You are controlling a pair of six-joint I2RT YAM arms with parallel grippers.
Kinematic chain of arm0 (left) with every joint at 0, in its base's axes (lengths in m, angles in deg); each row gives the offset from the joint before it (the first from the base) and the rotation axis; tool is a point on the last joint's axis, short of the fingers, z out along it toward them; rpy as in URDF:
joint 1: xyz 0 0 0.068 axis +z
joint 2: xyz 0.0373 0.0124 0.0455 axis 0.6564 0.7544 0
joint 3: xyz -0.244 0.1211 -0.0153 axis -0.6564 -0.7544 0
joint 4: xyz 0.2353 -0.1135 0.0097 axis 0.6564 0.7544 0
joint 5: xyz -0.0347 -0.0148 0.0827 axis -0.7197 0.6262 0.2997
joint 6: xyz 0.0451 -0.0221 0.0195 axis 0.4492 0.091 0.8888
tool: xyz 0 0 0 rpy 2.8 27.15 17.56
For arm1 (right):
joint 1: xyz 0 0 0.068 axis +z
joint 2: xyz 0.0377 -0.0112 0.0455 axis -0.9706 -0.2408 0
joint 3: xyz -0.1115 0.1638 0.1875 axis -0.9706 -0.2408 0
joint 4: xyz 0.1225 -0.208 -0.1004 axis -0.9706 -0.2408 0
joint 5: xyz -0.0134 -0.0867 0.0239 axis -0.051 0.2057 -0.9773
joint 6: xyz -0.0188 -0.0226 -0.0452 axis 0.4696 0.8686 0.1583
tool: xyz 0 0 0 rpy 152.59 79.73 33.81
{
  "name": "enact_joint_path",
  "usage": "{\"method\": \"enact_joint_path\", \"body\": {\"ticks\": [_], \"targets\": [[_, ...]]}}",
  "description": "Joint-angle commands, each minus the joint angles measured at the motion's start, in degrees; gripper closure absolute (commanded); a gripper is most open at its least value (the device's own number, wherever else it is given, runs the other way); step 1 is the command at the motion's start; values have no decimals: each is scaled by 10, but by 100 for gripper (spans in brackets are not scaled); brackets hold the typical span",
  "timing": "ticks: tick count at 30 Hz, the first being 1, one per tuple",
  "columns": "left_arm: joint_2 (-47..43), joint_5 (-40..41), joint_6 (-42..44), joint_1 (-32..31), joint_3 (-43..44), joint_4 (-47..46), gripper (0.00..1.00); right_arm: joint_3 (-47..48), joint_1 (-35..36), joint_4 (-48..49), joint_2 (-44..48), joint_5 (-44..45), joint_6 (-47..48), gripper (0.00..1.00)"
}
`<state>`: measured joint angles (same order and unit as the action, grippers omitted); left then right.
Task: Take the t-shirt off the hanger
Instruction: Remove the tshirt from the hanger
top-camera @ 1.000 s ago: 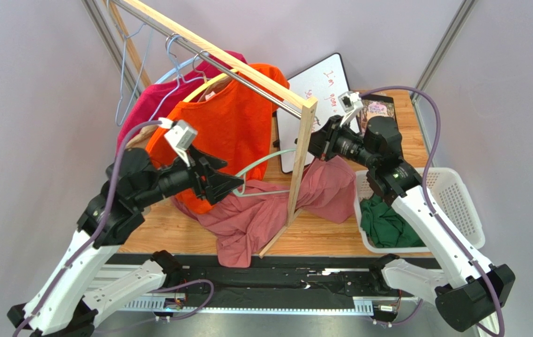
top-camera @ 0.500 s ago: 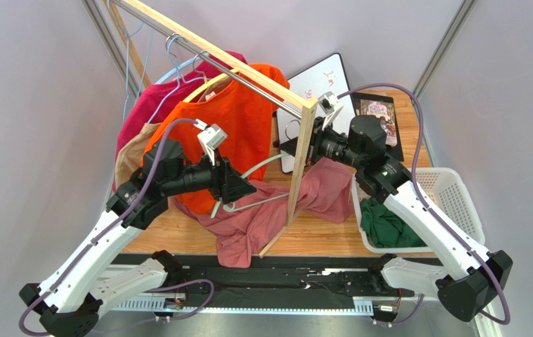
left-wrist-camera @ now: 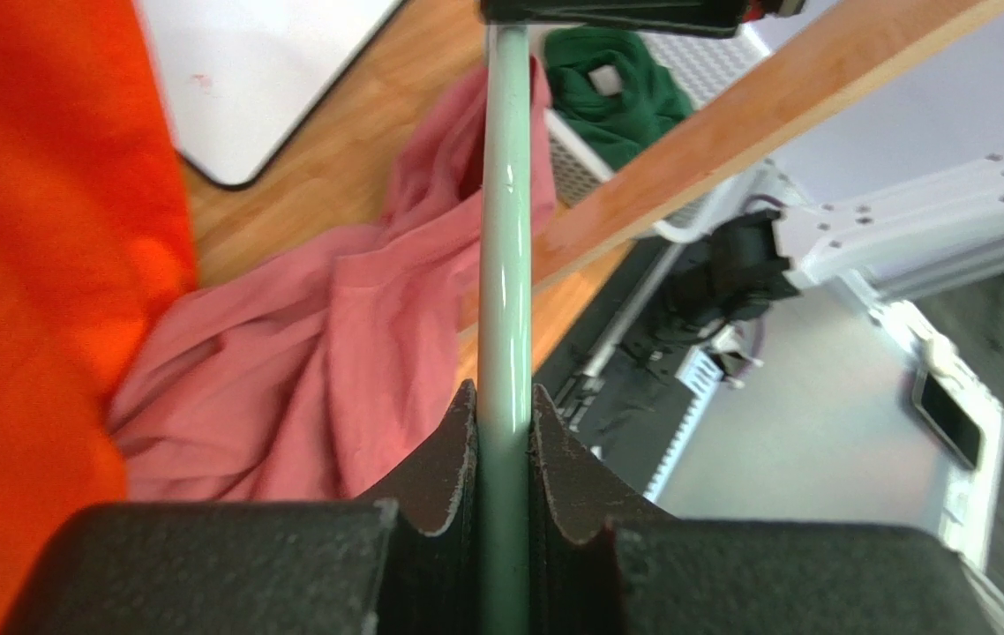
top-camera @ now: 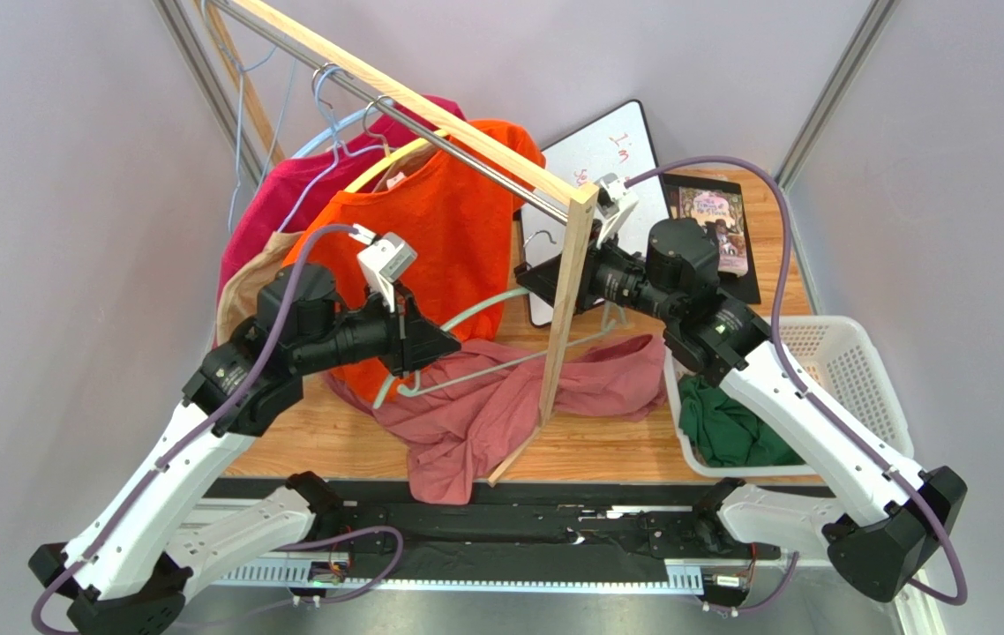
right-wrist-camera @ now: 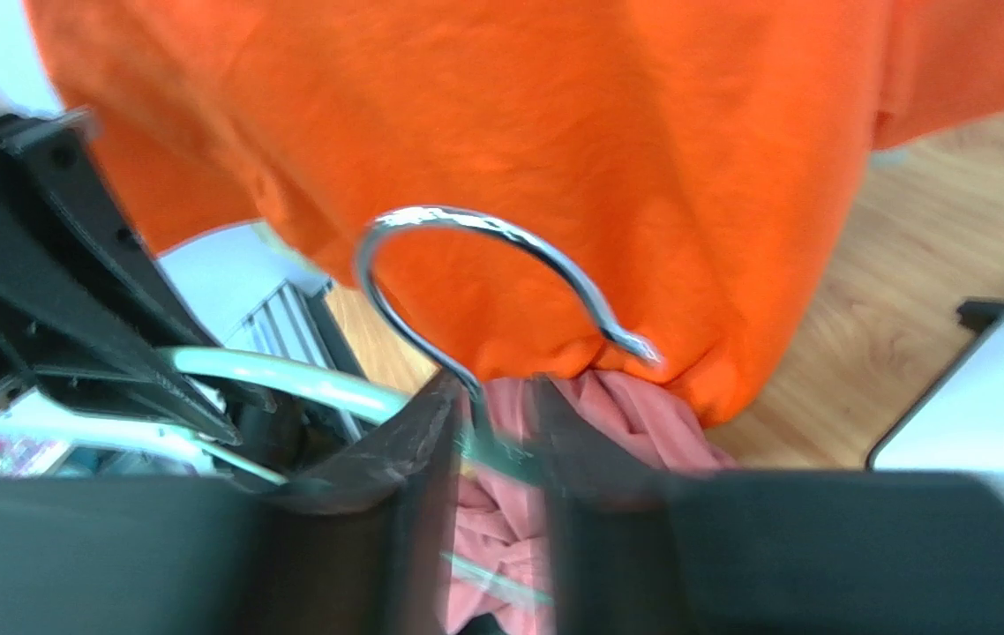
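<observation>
A dusty-pink t-shirt (top-camera: 494, 410) lies crumpled on the wooden table, clear of the lower bar of a mint-green hanger (top-camera: 510, 361). My left gripper (top-camera: 435, 347) is shut on that hanger's green bar (left-wrist-camera: 505, 265), which runs straight up between the fingers (left-wrist-camera: 448, 457). My right gripper (top-camera: 550, 278) sits at the hanger's neck just under the metal hook (right-wrist-camera: 481, 252). Its jaws stand apart, with the thin neck and the pink t-shirt (right-wrist-camera: 627, 410) showing in the gap of the right gripper (right-wrist-camera: 488, 423).
An orange shirt (top-camera: 448, 238) and a magenta one (top-camera: 279, 199) hang from the wooden rail. The rack's upright post (top-camera: 567, 318) stands between the two arms. A white basket (top-camera: 852, 377) with a green garment (top-camera: 726, 417) is at the right, a whiteboard (top-camera: 607, 159) behind.
My left gripper has closed on the green hanger bar. My right gripper has opened off the hanger's neck. The pink t-shirt has sagged lower onto the table.
</observation>
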<state>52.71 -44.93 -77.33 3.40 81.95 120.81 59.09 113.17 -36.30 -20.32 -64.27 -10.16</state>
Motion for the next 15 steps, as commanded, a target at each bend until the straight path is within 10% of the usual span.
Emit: {"method": "enact_joint_path", "body": {"ticks": [1,15], "targets": [[-26,55,42,1,53,59,100,31,-3,-33,10,81,4,57],[-140,167,79,1,128,208,100,-1,-21,-83,64,204,-10,16]]}}
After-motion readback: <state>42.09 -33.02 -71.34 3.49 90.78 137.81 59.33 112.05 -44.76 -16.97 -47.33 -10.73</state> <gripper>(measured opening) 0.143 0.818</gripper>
